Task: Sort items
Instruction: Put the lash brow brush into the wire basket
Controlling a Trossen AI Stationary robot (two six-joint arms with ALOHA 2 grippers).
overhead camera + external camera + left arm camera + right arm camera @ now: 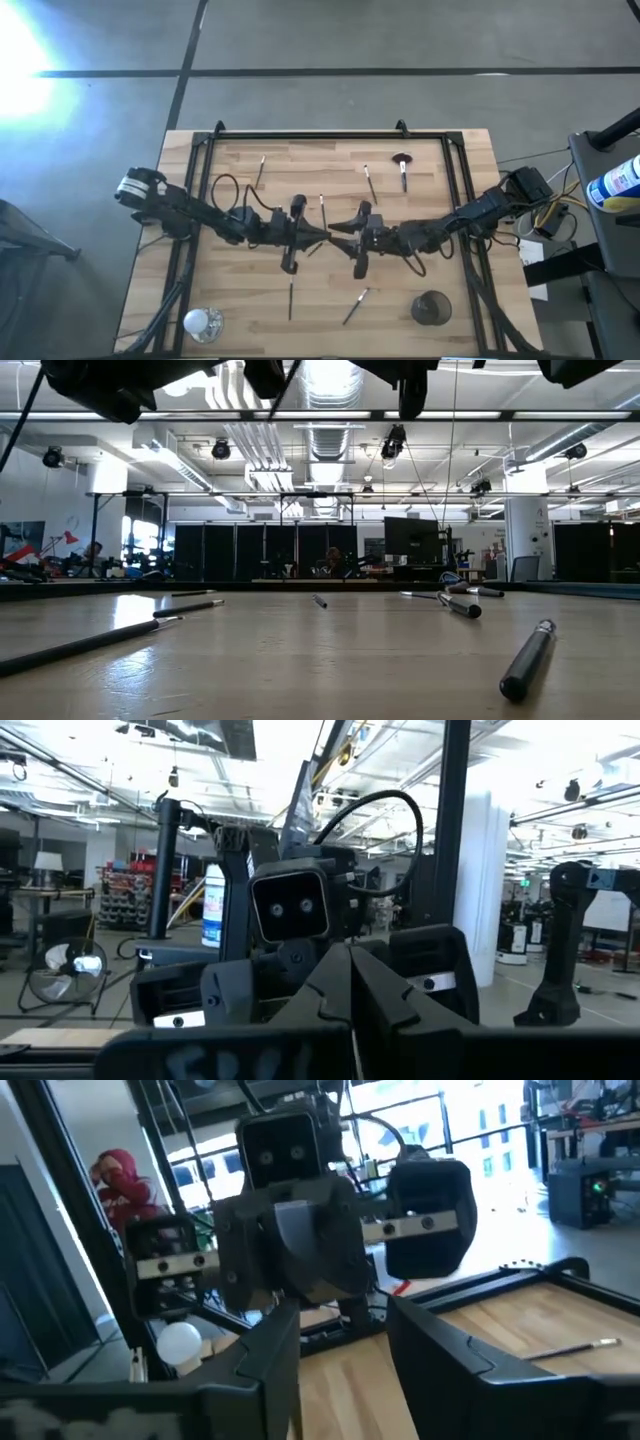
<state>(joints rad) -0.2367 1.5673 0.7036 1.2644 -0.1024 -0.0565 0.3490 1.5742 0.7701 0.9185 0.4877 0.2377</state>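
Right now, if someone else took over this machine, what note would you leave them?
Left gripper: fingers shut, mid-table, facing the right gripper; whether it holds anything is unclear.
Right gripper: fingers open.
Silver cup and dark cup stand along one table edge. Sticks lie scattered, the round-headed brush toward the opposite edge.
Done: nothing visibly sorted.
Left: all visible sticks.

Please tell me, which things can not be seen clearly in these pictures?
- High view: whether a stick passes between the left gripper and right gripper; the fingers cover that spot.
- High view: contents of the dark cup and silver cup; too small.
- Low view: both cups are out of frame.
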